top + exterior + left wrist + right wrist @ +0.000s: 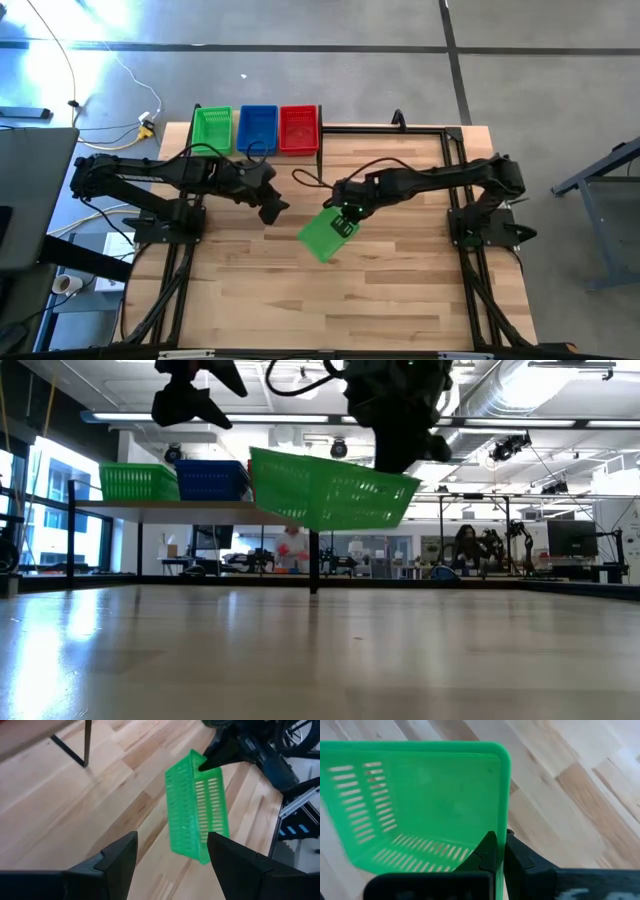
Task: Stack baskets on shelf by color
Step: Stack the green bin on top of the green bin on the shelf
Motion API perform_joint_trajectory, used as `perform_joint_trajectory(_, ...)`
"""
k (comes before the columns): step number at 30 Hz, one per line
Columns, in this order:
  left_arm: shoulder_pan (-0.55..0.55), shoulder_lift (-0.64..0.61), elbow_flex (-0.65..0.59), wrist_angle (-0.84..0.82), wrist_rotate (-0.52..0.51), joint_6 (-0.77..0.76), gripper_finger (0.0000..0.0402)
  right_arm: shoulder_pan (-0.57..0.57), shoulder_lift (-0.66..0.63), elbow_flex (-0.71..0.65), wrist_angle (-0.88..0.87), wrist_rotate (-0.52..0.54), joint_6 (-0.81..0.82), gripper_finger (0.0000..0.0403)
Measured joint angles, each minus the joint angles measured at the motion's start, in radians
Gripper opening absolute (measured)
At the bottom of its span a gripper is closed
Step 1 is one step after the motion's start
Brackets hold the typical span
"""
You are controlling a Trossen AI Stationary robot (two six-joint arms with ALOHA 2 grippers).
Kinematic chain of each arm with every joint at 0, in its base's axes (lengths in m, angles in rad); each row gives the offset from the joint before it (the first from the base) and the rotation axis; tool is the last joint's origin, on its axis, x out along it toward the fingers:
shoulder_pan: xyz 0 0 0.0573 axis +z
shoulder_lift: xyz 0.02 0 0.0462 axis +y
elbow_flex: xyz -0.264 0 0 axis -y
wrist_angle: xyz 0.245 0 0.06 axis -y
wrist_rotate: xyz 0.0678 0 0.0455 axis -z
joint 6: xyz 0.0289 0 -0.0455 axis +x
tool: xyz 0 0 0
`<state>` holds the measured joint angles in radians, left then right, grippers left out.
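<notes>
Green basket (322,236) rim in right tool (347,222), above table (400,300).

Tilted green basket (322,236) airborne; three baskets (256,128) on shelf (190,508).

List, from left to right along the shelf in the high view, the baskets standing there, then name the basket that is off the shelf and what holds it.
Green basket → blue basket → red basket, side by side on the shelf. Off the shelf: a tilted green basket, held above the table in the shut jaws of the right gripper.
</notes>
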<state>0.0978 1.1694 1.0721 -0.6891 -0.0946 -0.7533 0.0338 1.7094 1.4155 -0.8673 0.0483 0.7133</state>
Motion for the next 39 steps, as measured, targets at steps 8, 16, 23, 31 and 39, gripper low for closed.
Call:
perform_joint_trajectory(8, -0.036, 0.046, 0.002, -0.045, 0.053, -0.029, 0.0229, -0.023, 0.037, 0.010, 0.064, -0.045, -0.041, 0.0000)
perform_joint_trajectory(16, -0.086, 0.149, 0.001, -0.062, 0.060, -0.031, 0.0229, -0.028, 0.159, 0.169, -0.007, -0.036, -0.149, 0.0000)
perform_joint_trajectory(23, -0.093, 0.197, 0.001, -0.056, 0.058, -0.078, 0.0229, -0.027, 0.245, 0.295, -0.086, -0.022, -0.191, 0.0000)
perform_joint_trajectory(31, -0.093, 0.214, 0.001, -0.052, 0.060, -0.085, 0.0229, -0.027, 0.257, 0.320, -0.076, -0.003, -0.191, 0.0000)
perform_joint_trajectory(39, -0.093, 0.248, 0.001, -0.062, 0.065, -0.085, 0.0229, -0.018, 0.246, 0.324, -0.050, -0.029, -0.221, 0.0000)
